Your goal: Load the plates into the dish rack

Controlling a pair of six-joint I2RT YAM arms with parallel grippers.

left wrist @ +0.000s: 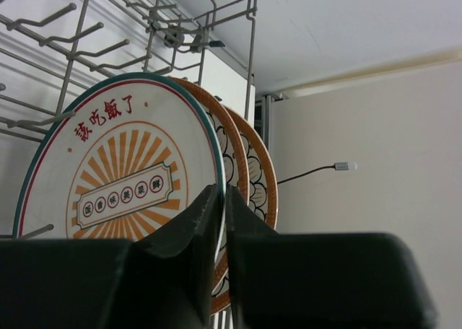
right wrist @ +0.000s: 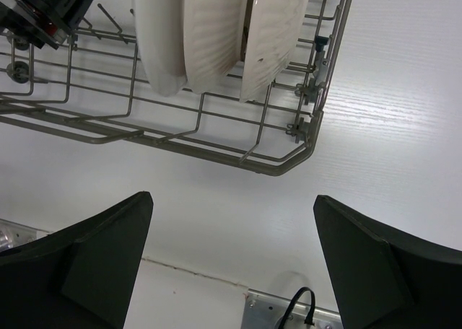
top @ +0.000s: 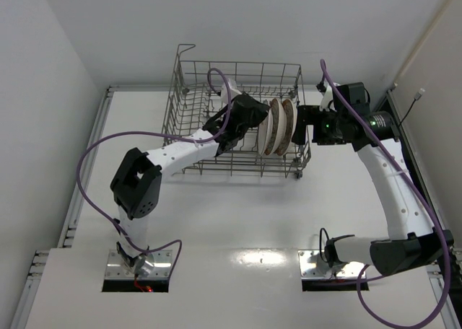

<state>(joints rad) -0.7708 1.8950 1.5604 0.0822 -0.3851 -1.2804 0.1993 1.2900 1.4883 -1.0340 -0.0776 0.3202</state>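
Observation:
The grey wire dish rack (top: 189, 91) stands at the far middle of the table. Three plates stand upright on edge in its right end. The white plate with the orange sunburst (left wrist: 123, 177) is the leftmost (top: 262, 130). My left gripper (left wrist: 222, 206) is shut on its rim, inside the rack (top: 254, 121). Behind it stand two brown-rimmed petal plates (left wrist: 263, 181). My right gripper (top: 303, 123) is wide open and empty, just outside the rack's right side. In its view (right wrist: 231, 249) the plates' pale backs (right wrist: 213, 33) show above the rack's rim (right wrist: 281, 167).
White walls close in the table on the left, the back and the right. Purple cables loop from both arms (top: 94, 148). Metal base plates (top: 321, 264) sit at the near edge. The rack's left half holds only tines (left wrist: 43, 19).

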